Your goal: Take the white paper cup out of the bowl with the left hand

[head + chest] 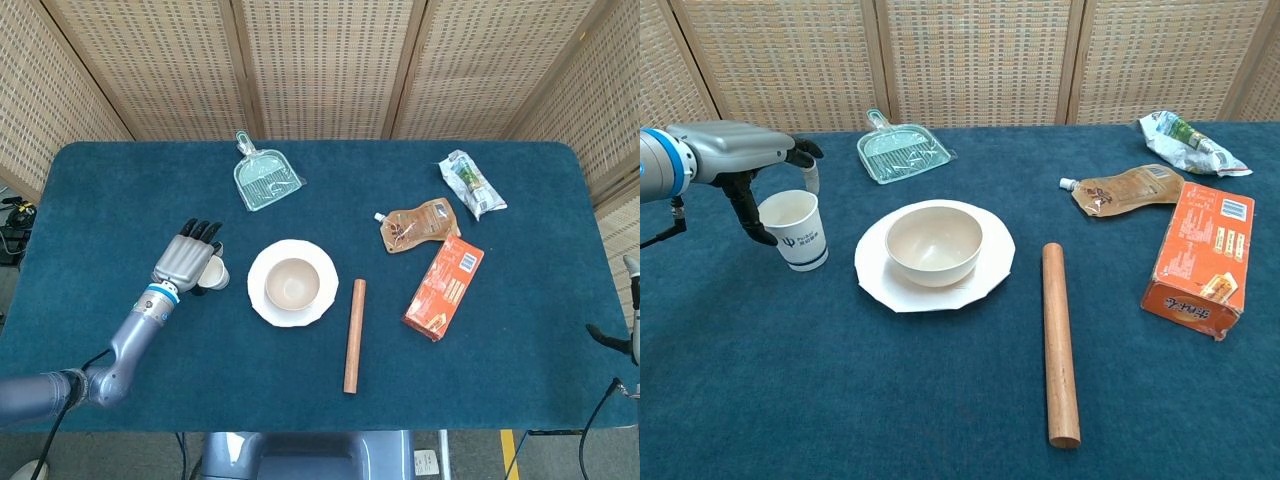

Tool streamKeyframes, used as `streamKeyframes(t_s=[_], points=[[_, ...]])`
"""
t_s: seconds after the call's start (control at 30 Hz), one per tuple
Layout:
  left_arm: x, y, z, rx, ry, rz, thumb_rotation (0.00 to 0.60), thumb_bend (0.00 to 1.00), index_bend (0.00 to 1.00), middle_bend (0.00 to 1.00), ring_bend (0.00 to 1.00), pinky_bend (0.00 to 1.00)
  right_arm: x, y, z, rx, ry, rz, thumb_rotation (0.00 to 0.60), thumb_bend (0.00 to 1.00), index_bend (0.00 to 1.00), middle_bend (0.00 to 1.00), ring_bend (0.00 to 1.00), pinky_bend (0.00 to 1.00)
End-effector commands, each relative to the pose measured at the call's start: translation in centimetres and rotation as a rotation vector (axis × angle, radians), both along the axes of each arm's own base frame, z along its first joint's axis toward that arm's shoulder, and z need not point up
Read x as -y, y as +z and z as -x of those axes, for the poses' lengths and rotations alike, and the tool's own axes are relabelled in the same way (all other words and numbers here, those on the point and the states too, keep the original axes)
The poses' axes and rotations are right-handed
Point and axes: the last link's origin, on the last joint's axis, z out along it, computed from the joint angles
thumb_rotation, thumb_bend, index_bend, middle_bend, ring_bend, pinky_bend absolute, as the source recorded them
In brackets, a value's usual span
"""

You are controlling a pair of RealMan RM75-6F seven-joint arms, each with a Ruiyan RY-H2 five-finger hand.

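Note:
The white paper cup stands upright on the blue tablecloth, left of the bowl and outside it. My left hand reaches over it from the left and holds it, its dark fingertips curled around the cup's rim and sides. The beige bowl sits empty on a white plate at the table's middle. The right hand shows partly at the right edge of the head view.
A green dustpan lies behind the bowl. A wooden rolling pin lies right of the plate. Further right are an orange box, a brown pouch and a crumpled packet.

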Motion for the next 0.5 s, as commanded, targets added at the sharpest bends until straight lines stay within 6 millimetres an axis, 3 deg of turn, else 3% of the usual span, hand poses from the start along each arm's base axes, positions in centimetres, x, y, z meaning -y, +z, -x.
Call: streamKeyframes(t_s=[0.03, 0.17, 0.37, 0.5], points=[[0.2, 0.3, 0.2, 0.001, 0.002, -0.009, 0.6, 0.02, 0.14, 0.0, 0.0, 0.0, -0.1, 0.0, -0.2, -0.001, 0.007, 0.0, 0.6, 0.1, 0.0, 0.0, 0.0, 0.0], [0.7, 1.2, 0.3, 0.032, 0.005, -0.029, 0.6, 0.0, 0.01, 0.0, 0.0, 0.0, -0.2, -0.1, -0.5, -0.001, 0.016, -0.006, 0.6, 0.09, 0.0, 0.0, 0.0, 0.0], [2.9, 4.4, 0.2, 0.152, -0.018, -0.131, 0.6, 0.0, 0.0, 0.0, 0.0, 0.0, -0.5, -0.5, -0.9, 0.0, 0.03, -0.029, 0.6, 0.09, 0.0, 0.0, 0.0, 0.0], [5.9, 6.7, 2.1, 0.176, -0.041, -0.231, 0.6, 0.01, 0.0, 0.0, 0.0, 0.0, -0.7, -1.0, -1.2, -0.01, 0.032, -0.066, 0.6, 0.09, 0.0, 0.0, 0.0, 0.0]])
